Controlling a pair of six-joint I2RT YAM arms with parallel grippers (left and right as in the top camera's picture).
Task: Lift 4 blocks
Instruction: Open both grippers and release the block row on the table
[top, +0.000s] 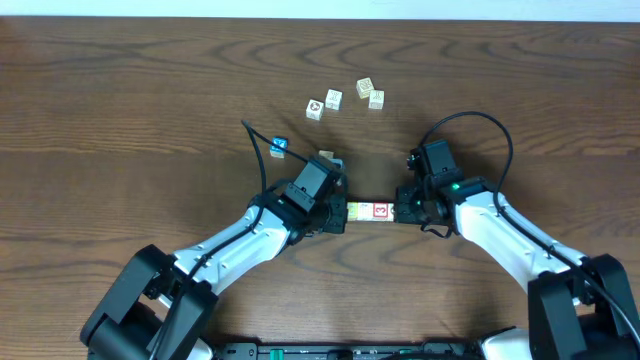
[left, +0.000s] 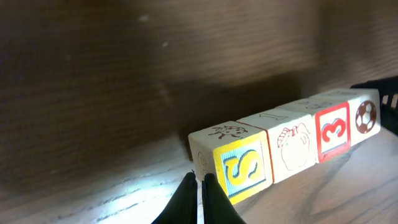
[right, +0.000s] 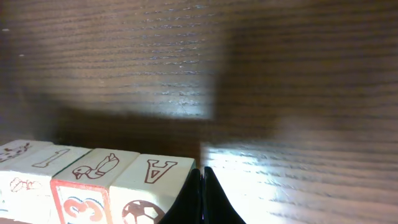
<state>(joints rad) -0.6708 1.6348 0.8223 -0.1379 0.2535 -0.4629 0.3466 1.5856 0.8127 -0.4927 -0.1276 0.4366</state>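
Note:
Four cream-white blocks (top: 371, 210) stand end to end in one straight row between my two grippers. In the left wrist view they show a yellow S block (left: 240, 172), an apple block (left: 292, 147), a red 3 block (left: 333, 130) and a football block (left: 365, 117). My left gripper (left: 199, 178) is shut, its tips pressed against the S end (top: 344, 212). My right gripper (right: 203, 170) is shut against the end of the A-topped block (right: 155, 176), at the row's right end (top: 398, 210). A dark shadow lies on the table beyond the row; I cannot tell whether the row touches the wood.
Several loose printed cubes (top: 333, 99) lie scattered at the back centre of the wooden table (top: 120, 90). A blue-and-white cube (top: 279, 146) sits behind the left arm, by its black cable. Both arms reach in from the front edge.

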